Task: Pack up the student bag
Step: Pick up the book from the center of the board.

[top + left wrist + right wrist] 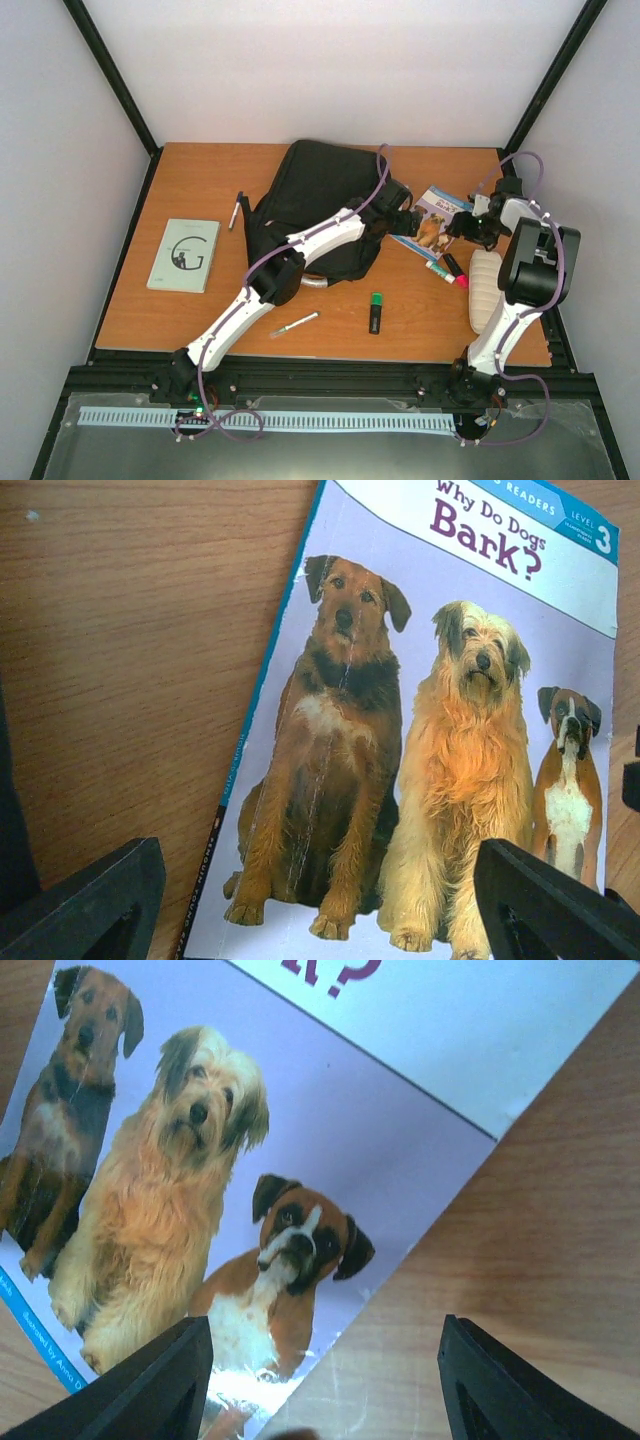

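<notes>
The student bag (318, 200), a large black backpack, lies at the back middle of the table. To its right lies a picture book with three dogs on the cover (437, 218) (430, 710) (250, 1130). My left arm reaches across the bag. Its gripper (404, 222) (320, 905) hangs open just above the book's left half, with nothing between its fingers. My right gripper (463, 228) (325, 1375) is open too, straddling the book's right edge, one finger over the cover and one over bare wood.
A grey-green book (184, 255) lies at the left, with a pen (235, 210) behind it. Another pen (294, 324) and a green-capped black marker (375, 313) lie near the front. Pink and green markers (447, 270) sit just in front of the picture book, and a cream pouch (485, 290) sits beside the right arm.
</notes>
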Action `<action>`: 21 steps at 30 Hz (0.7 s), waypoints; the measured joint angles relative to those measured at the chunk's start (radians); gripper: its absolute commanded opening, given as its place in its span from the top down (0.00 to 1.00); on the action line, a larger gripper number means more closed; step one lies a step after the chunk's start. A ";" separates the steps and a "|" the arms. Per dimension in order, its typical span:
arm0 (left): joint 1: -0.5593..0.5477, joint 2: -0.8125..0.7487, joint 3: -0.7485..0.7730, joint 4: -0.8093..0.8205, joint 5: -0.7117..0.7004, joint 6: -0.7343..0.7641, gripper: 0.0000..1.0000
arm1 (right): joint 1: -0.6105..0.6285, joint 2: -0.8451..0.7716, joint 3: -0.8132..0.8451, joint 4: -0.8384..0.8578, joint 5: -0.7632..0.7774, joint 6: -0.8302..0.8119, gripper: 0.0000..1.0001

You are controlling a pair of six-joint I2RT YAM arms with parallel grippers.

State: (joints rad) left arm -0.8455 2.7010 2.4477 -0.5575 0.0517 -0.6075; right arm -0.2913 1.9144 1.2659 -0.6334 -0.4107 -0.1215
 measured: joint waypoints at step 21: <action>0.003 -0.105 -0.184 0.024 0.136 -0.057 0.20 | 0.114 0.148 0.185 -0.068 0.046 -0.016 0.36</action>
State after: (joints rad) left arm -0.8429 2.5965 2.2639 -0.5335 0.1875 -0.6643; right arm -0.1768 2.0621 1.4506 -0.7017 -0.3649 -0.1379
